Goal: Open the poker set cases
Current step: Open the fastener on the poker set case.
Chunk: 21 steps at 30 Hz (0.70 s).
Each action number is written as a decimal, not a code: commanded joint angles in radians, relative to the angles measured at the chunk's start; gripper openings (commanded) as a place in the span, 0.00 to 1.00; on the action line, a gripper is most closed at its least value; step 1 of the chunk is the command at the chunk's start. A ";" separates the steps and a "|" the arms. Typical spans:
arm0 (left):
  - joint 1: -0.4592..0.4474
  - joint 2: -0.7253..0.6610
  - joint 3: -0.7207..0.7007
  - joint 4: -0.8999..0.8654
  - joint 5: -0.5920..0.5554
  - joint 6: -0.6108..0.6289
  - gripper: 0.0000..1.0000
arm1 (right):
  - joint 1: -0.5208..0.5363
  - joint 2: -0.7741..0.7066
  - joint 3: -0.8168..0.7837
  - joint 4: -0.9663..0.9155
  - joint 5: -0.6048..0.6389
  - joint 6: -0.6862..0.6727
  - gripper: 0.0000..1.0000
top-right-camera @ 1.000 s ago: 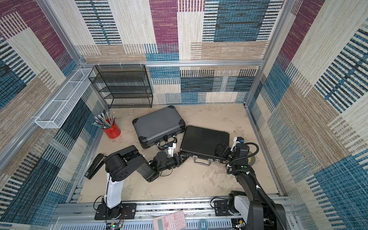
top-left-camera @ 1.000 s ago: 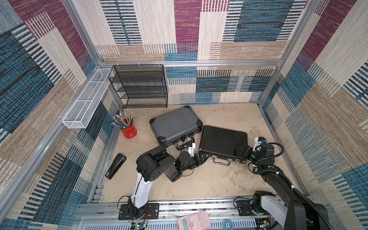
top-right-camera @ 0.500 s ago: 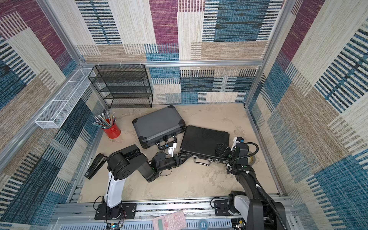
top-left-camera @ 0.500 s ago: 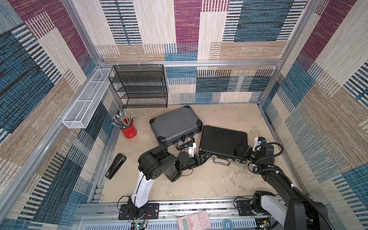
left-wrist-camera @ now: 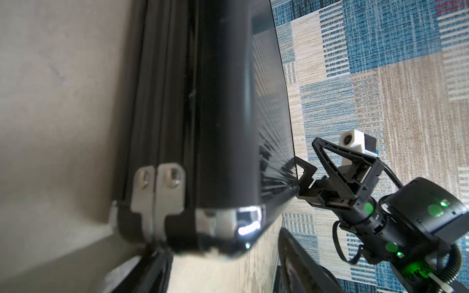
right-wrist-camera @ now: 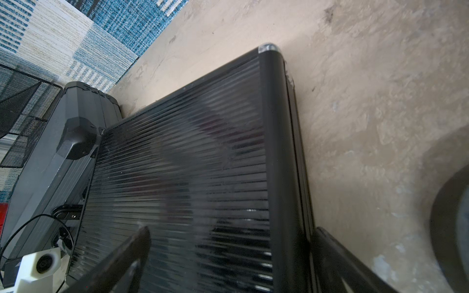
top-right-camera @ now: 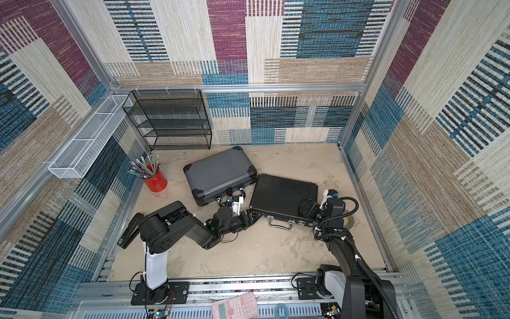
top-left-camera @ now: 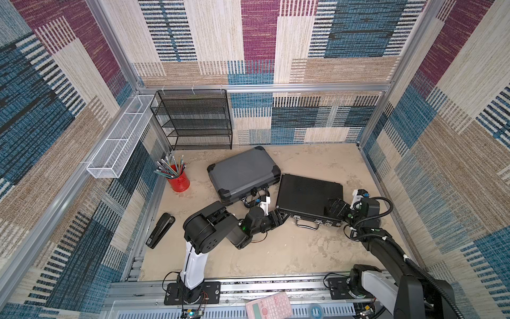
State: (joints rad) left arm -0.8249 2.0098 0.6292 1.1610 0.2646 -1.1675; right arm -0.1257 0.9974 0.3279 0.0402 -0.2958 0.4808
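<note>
The black case (top-left-camera: pixel 306 193) lies flat and shut on the table (top-left-camera: pixel 276 254). The left claw (top-left-camera: pixel 278 216) is at one end of the black case's handle (top-left-camera: pixel 306 225) side. Its jaws stand partly apart around that corner. A gap shows between one finger (left-wrist-camera: pixel 297 256) and the lid. The right claw (top-left-camera: pixel 335 208) is at the other end of that side, spread wide. One finger (right-wrist-camera: pixel 121 258) hangs over the ribbed lid and the other finger (right-wrist-camera: pixel 337 261) sits beside the case's wall. It holds nothing. The grey case (top-left-camera: pixel 242 172), also shut, lies just beside the black case's far corner.
</note>
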 commanded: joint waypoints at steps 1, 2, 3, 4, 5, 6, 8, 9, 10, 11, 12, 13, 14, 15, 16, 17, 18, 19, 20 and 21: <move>0.000 0.012 0.014 -0.059 0.010 0.041 0.67 | -0.001 -0.001 0.008 0.016 -0.016 -0.015 0.99; 0.000 0.013 0.016 -0.060 0.012 0.047 0.67 | 0.000 0.001 0.006 0.017 -0.016 -0.014 0.99; 0.000 0.012 0.015 -0.056 0.013 0.052 0.67 | 0.000 0.001 0.005 0.019 -0.020 -0.013 1.00; 0.000 0.014 0.015 -0.050 0.014 0.058 0.67 | 0.000 0.004 0.006 0.021 -0.023 -0.012 0.99; 0.000 0.014 0.016 -0.044 0.019 0.064 0.67 | 0.000 0.005 0.005 0.024 -0.026 -0.012 1.00; 0.000 0.018 0.020 -0.043 0.026 0.068 0.67 | -0.001 0.007 0.007 0.025 -0.028 -0.011 1.00; 0.000 0.024 0.026 -0.029 0.039 0.073 0.67 | 0.000 0.010 0.009 0.027 -0.029 -0.010 1.00; 0.000 0.027 0.026 -0.013 0.043 0.074 0.67 | -0.001 0.012 0.009 0.027 -0.029 -0.011 1.00; 0.000 0.032 0.023 0.002 0.045 0.074 0.67 | -0.001 0.013 0.011 0.027 -0.030 -0.011 1.00; 0.000 0.035 0.023 0.015 0.051 0.073 0.67 | 0.000 0.014 0.010 0.027 -0.032 -0.010 1.00; 0.000 0.039 0.022 0.029 0.057 0.074 0.67 | -0.001 0.014 0.011 0.027 -0.031 -0.011 1.00; 0.000 0.043 0.020 0.044 0.062 0.074 0.67 | 0.000 0.015 0.010 0.027 -0.033 -0.010 1.00; 0.000 0.045 0.016 0.066 0.064 0.072 0.67 | 0.000 0.016 0.011 0.027 -0.033 -0.012 1.00; 0.000 0.049 0.010 0.085 0.065 0.072 0.67 | 0.000 0.017 0.010 0.029 -0.032 -0.012 1.00; 0.000 0.053 0.005 0.104 0.064 0.072 0.66 | 0.000 0.017 0.011 0.028 -0.032 -0.012 1.00; 0.000 0.055 0.000 0.120 0.064 0.072 0.66 | 0.000 0.018 0.010 0.027 -0.031 -0.013 1.00; 0.001 0.058 -0.003 0.134 0.066 0.072 0.65 | 0.000 0.018 0.011 0.027 -0.032 -0.012 1.00; 0.000 0.062 -0.005 0.150 0.070 0.072 0.64 | 0.000 0.017 0.011 0.028 -0.032 -0.012 1.00; 0.001 0.068 -0.006 0.167 0.077 0.069 0.64 | -0.001 0.019 0.011 0.028 -0.032 -0.012 1.00; 0.000 0.071 -0.006 0.184 0.082 0.068 0.63 | 0.000 0.020 0.010 0.028 -0.032 -0.013 1.00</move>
State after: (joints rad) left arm -0.8249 2.0682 0.6277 1.2930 0.3225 -1.1370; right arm -0.1257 1.0153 0.3298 0.0414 -0.3065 0.4736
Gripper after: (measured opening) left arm 0.635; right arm 0.996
